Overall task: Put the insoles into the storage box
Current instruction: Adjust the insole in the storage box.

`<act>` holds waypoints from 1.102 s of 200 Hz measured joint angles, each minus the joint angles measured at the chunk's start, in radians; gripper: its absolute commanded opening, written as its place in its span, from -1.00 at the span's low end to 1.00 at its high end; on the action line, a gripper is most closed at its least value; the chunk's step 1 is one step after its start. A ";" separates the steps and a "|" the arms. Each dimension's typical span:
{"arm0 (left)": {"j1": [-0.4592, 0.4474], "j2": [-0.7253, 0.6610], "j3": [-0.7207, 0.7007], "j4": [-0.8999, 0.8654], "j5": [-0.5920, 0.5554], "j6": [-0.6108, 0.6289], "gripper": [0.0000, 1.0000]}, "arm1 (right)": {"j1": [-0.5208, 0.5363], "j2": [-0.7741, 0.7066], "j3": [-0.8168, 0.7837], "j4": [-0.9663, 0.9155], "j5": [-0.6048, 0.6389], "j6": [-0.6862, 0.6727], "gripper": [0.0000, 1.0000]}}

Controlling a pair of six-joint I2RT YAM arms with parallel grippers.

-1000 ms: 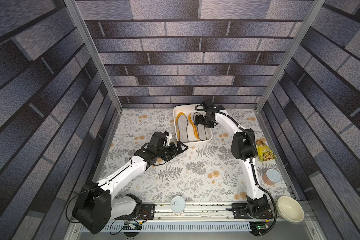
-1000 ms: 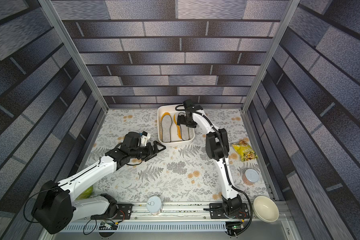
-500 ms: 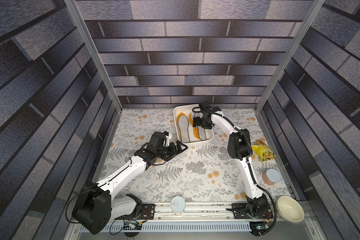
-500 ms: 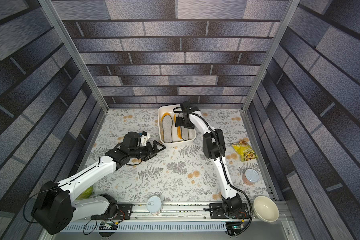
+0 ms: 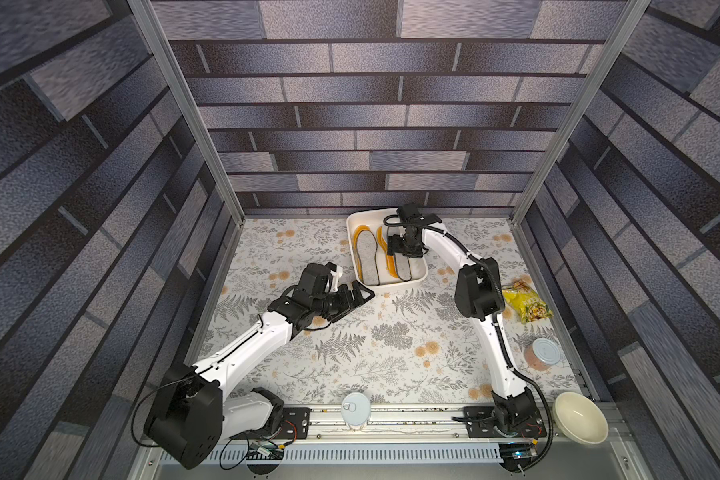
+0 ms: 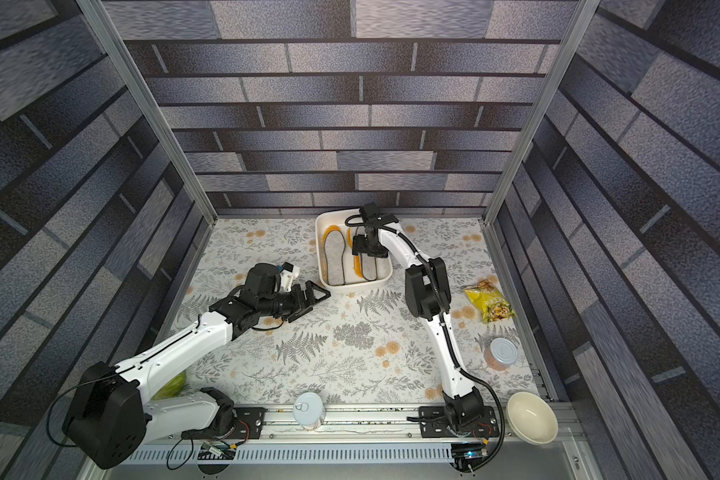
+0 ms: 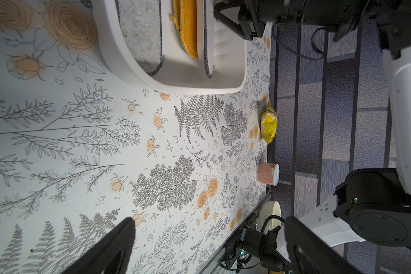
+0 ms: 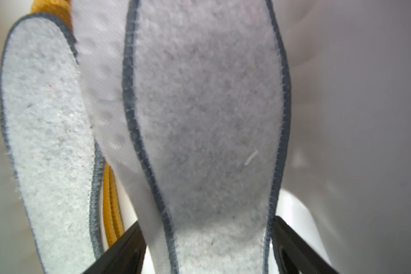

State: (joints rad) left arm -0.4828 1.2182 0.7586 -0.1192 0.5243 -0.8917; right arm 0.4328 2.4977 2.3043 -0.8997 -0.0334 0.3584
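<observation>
L gripper (image 5: 362, 296) sits over the floral tabletop (image 5: 391, 345), just beside the storage box (image 5: 391, 283). Its jaws are spread wide w/ nothing in them. R gripper (image 5: 404, 249) is down inside the box. In the wrist view its jaws stand either side of a grey felt insole (image 8: 199, 118) at the narrow end. They seem to touch its edges, but a real grip can't be confirmed. Second grey felt insole (image 5: 368, 258) lies along the box's other side, w/ orange insoles (image 5: 380, 237) on edge btwn the two. A white foam insole (image 8: 100, 71) is tucked against the first.
</observation>
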 measured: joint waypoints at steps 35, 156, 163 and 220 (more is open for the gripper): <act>0.000 0.000 -0.010 0.000 0.000 0.000 1.00 | 0.003 -0.002 -0.024 0.016 -0.006 -0.005 0.44; 0.000 0.000 -0.011 0.000 0.000 0.000 1.00 | 0.022 -0.060 -0.045 0.045 -0.016 -0.056 0.40; 0.000 0.000 -0.011 0.000 0.000 0.000 1.00 | 0.022 -0.060 -0.045 0.045 -0.016 -0.061 0.41; 0.000 0.000 -0.011 0.000 0.003 0.000 1.00 | 0.026 -0.060 -0.045 0.044 -0.016 -0.087 0.45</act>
State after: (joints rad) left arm -0.4828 1.2182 0.7475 -0.1192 0.5278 -0.8917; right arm 0.4583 2.4378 2.2597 -0.8558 -0.0498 0.2710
